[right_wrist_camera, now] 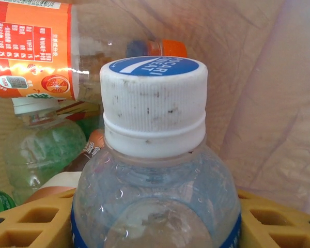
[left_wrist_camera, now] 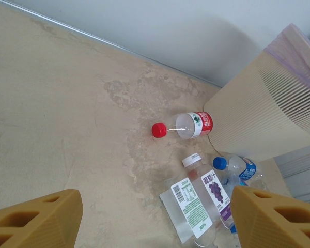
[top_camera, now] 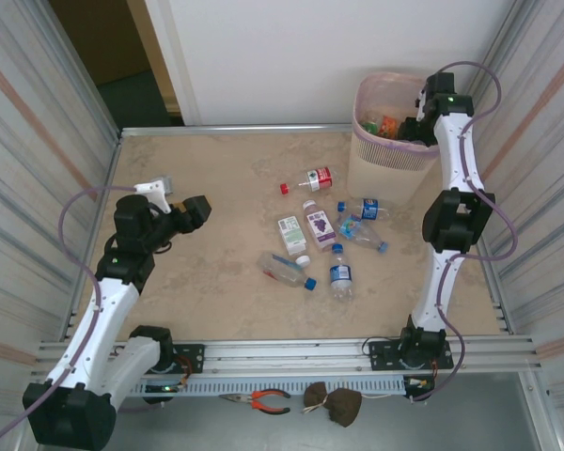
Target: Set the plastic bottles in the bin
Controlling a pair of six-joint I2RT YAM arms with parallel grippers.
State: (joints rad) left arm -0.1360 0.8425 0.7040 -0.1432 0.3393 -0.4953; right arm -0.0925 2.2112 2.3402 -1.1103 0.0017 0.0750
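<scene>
Top external view: your right jaws reach over the rim of the bin at the far right corner of the table, closed on a white-capped bottle above others inside. Your left jaws hang wide open, empty, over bare table, well apart from the loose bottles mid-table.

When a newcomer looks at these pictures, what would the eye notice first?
The right fingers clasp a clear bottle with a white-and-blue cap, over the pink bin at the far right corner. Several loose bottles lie at the middle of the table, and the left fingers stand open, empty.
</scene>
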